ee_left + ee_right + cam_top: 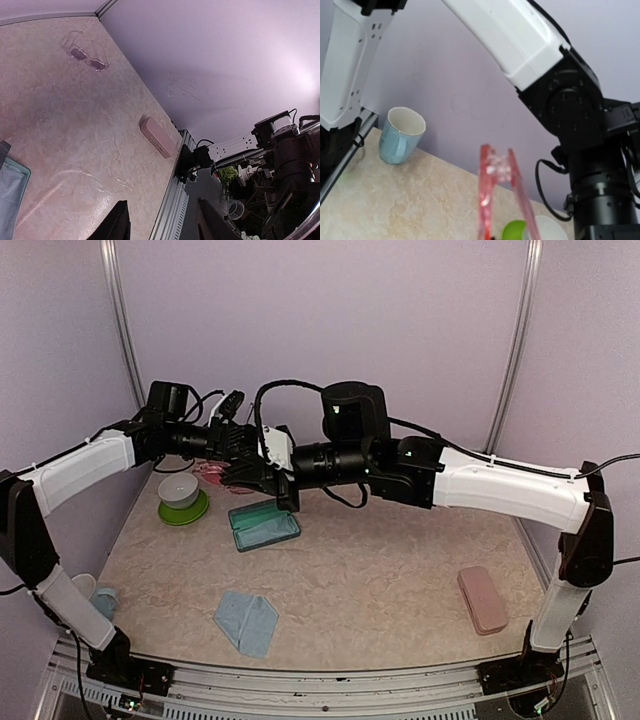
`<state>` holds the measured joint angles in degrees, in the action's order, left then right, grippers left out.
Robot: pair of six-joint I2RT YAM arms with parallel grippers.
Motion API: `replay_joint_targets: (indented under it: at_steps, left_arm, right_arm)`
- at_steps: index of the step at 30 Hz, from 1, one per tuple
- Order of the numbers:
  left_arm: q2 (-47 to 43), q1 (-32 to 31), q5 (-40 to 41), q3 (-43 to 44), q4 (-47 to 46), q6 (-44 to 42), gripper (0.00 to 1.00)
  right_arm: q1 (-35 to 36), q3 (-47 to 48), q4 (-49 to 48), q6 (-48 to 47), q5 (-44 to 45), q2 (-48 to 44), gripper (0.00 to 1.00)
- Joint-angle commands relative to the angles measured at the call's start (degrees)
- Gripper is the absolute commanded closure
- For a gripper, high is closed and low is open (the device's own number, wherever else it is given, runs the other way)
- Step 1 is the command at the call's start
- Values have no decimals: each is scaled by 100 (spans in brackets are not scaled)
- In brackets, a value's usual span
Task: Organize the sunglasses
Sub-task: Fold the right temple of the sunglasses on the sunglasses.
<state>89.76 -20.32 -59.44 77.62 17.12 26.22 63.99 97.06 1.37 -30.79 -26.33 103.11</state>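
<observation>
Right hand (pixel 288 502): closed on pink-red sunglasses (pixel 496 200), high above the tabletop.
Left hand (pixel 162 212): partly open, empty, near the case.
Clear-framed sunglasses (pixel 88 57): on tabletop (pixel 380 560), well apart from the case.

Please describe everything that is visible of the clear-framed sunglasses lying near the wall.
The clear-framed sunglasses show only in the left wrist view. The frame looks like pale, see-through plastic and holds two purplish-pink lenses. Its thin clear arms seem unfolded, though they are faint. The pair rests on the marbled beige table, close to the foot of the lilac wall. Nothing but the table touches it; the pink case lies well apart.
</observation>
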Motion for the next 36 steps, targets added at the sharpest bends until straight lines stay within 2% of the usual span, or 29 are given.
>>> replay_joint_targets:
  at_steps: [1,15,36]
  left_arm:
    - [-24,-23,-374,-91,-501,176,55]
    - [-263,-43,-613,-182,-853,269,55]
    - [-482,-51,-629,-264,-841,202,55]
  right_arm:
    - [94,227,-184,-16,-83,34,100]
    - [105,18,-417,166,95,-19,100]
    - [97,-236,-799,549,666,-62,100]
